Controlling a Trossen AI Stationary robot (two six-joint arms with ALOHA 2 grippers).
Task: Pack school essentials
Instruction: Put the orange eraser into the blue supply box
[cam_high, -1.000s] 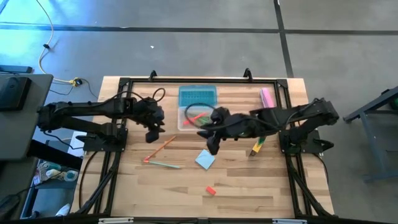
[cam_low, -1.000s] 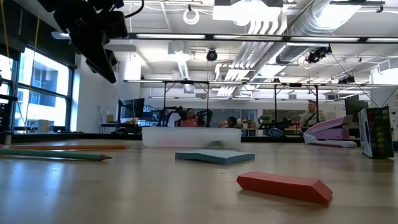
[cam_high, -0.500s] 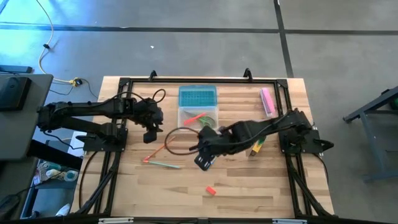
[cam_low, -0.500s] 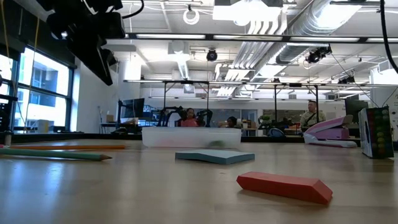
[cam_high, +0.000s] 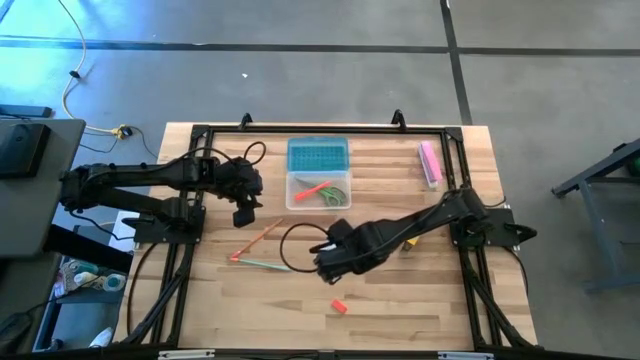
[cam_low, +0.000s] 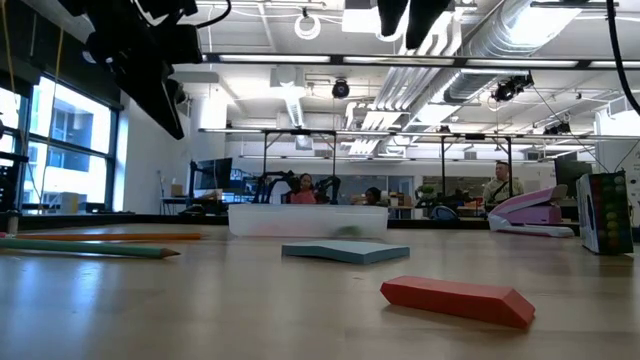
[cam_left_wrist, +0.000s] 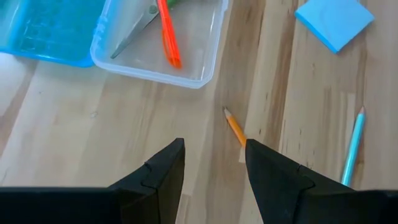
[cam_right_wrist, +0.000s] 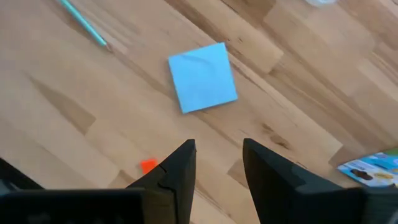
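Observation:
The light-blue notepad (cam_right_wrist: 203, 77) lies flat on the table; my right gripper (cam_right_wrist: 217, 168) hovers above it, open, and hides it in the high view (cam_high: 328, 262). The tiny red eraser (cam_high: 339, 306) lies nearer the near edge. An orange pencil (cam_high: 258, 238) and a teal pencil (cam_high: 265, 264) lie left of centre. The clear box (cam_high: 318, 190) holds the orange-red pen (cam_left_wrist: 168, 34) and the green-handled scissors (cam_high: 337, 195). My left gripper (cam_high: 243, 205) hangs open above the orange pencil's tip (cam_left_wrist: 235, 127). The small colourful box is partly hidden by the right arm.
The box's blue lid (cam_high: 318, 153) lies open on its far side. The pink bar-shaped item (cam_high: 430, 162) sits near the table's far right corner. Black frame rails (cam_high: 190, 250) run along both sides of the table. Bare wood shows around the eraser (cam_low: 458, 299).
My right gripper has swung from beside the clear box toward the near edge, coming over the notepad and covering it in the high view. The left arm has barely moved. No object has shifted.

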